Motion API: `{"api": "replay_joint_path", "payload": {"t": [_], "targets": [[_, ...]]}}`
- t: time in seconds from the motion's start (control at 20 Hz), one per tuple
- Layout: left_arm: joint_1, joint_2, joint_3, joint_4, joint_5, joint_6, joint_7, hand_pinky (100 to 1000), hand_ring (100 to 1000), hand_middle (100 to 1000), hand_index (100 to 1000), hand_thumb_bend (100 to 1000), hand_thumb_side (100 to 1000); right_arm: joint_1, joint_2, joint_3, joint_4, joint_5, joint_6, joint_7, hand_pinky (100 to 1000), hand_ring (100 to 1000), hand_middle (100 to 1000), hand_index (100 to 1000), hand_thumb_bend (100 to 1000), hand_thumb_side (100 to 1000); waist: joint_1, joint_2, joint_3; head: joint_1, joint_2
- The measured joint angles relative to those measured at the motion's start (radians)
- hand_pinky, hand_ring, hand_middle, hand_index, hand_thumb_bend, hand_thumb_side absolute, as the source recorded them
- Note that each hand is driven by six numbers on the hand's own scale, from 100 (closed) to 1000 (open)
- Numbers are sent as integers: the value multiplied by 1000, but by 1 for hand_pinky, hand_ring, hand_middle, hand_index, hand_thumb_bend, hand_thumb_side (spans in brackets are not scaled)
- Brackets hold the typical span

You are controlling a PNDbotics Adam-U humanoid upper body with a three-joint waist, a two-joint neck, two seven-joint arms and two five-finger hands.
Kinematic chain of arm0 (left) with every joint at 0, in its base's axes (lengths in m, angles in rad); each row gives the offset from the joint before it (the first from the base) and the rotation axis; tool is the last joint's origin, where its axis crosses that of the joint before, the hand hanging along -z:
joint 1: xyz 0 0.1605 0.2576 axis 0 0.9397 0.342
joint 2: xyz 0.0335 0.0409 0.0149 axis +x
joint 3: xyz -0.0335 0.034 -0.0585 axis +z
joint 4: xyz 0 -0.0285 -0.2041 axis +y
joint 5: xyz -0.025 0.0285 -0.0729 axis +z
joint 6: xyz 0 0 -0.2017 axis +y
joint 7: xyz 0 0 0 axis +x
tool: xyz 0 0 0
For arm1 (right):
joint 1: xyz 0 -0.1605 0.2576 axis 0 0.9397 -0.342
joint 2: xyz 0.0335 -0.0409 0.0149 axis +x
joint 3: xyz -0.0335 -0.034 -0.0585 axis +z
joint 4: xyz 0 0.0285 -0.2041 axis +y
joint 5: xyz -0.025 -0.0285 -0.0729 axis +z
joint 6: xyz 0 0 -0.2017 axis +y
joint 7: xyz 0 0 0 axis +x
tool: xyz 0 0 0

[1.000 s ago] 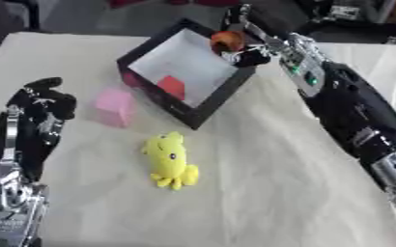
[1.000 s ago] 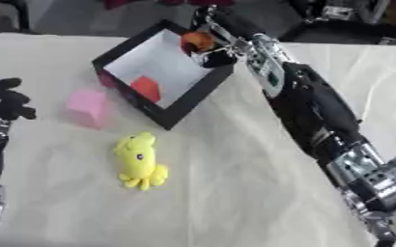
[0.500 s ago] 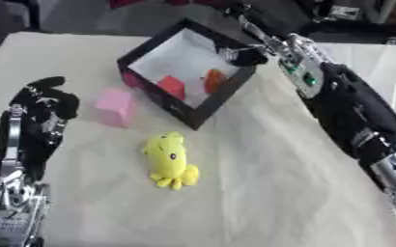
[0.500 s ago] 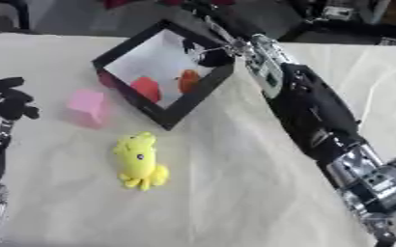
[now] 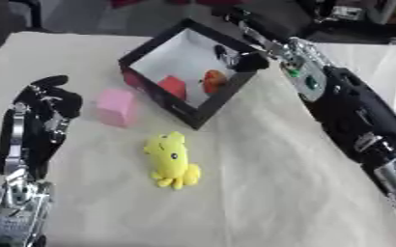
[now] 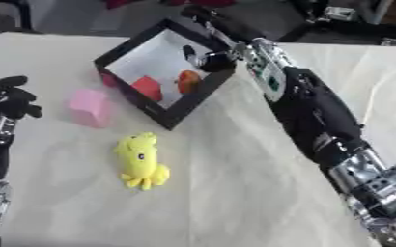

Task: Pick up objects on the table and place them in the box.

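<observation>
Even, soft overhead light; faint shadows under the yellow toy (image 5: 173,160) and box (image 5: 187,72). Both views blurred throughout, edges worst.

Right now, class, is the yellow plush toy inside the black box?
No, the yellow plush toy lies on the table, outside the black box.

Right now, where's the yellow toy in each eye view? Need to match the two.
Left eye view: yellow toy lies left of centre, below the box and its near corner.
Right eye view: the same toy sits further left, again below the box's near corner.
Shared landmark: the pink block, up and left of the toy in both views.
</observation>
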Motion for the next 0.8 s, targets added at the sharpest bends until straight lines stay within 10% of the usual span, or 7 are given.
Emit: {"api": "replay_joint_path", "payload": {"t": [0.3, 0.8], "targets": [[11, 2, 13, 0, -1, -2, 14, 613, 405, 481, 720, 918, 692, 75, -41, 26, -159, -94, -9, 53, 911, 853, 913, 986, 100, 213, -4, 0, -63, 29, 0], [52, 55, 57, 1, -14, 2, 58, 612, 404, 481, 720, 921, 691, 329, -144, -15, -608, -554, 53, 150, 889, 784, 807, 927, 100, 353, -31, -13, -166, 103, 0]]}}
